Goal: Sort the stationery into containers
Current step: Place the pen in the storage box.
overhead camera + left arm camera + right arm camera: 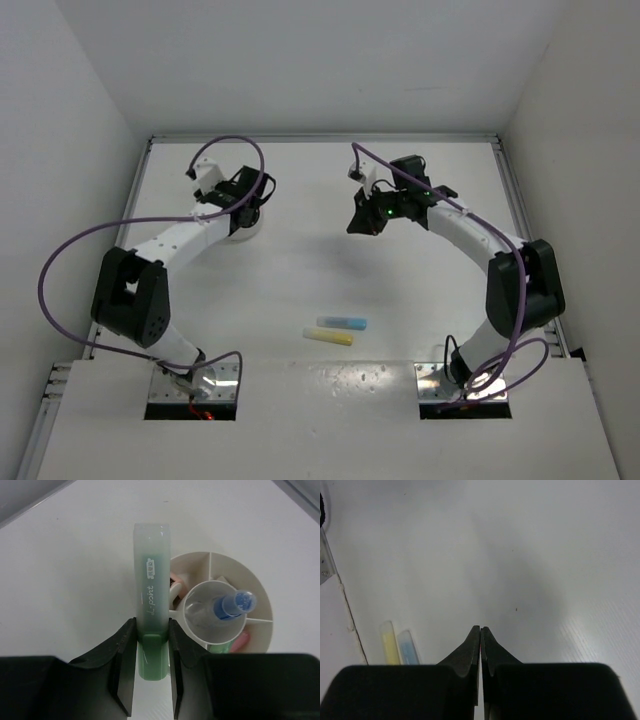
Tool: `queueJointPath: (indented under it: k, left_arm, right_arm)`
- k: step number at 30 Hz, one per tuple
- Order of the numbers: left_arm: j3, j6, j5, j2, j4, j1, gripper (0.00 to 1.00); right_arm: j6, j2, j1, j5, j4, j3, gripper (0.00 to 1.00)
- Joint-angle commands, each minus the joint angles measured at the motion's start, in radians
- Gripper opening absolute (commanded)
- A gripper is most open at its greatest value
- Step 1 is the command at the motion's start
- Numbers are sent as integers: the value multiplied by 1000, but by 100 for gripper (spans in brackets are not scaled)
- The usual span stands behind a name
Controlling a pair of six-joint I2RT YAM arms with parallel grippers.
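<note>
The surface (320, 270) carries everything, and my 2 arms reach out over its far half. The left end effector (152, 630) is clamped narrow on the green marker (151, 580), gripping it near its darker end. The right end effector (480, 630) is closed fingertip to fingertip on nothing, above bare surface.

The white dish (235, 567) sits below the left wrist. For the drop, what counts is this: in the left wrist view the green marker's long axis points straight away from the fingers, and the dish lies to its right. The marker's side runs just along the dish's left rim and is not over a compartment. I judge it needs a small sideways shift toward the dish before I let go. I cannot tell how high it hangs.

The yellow marker (328, 337) and the light blue marker (342, 323) lie side by side near the bases, somewhat nearer the free right arm. The blue-capped tube (232, 605) stands in the dish's middle cup.
</note>
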Motion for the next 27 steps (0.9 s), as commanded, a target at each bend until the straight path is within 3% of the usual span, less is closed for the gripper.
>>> queueJointPath:
  k: [1,27]
  left_arm:
    - [-30,-144,-79,5,12,8,0]
    - [58,-195,-348,206,64,-72,0]
  right_arm:
    - [-27,6,-7,-32,13,33,0]
    - [-65,53,-16,-98,-34,43,3]
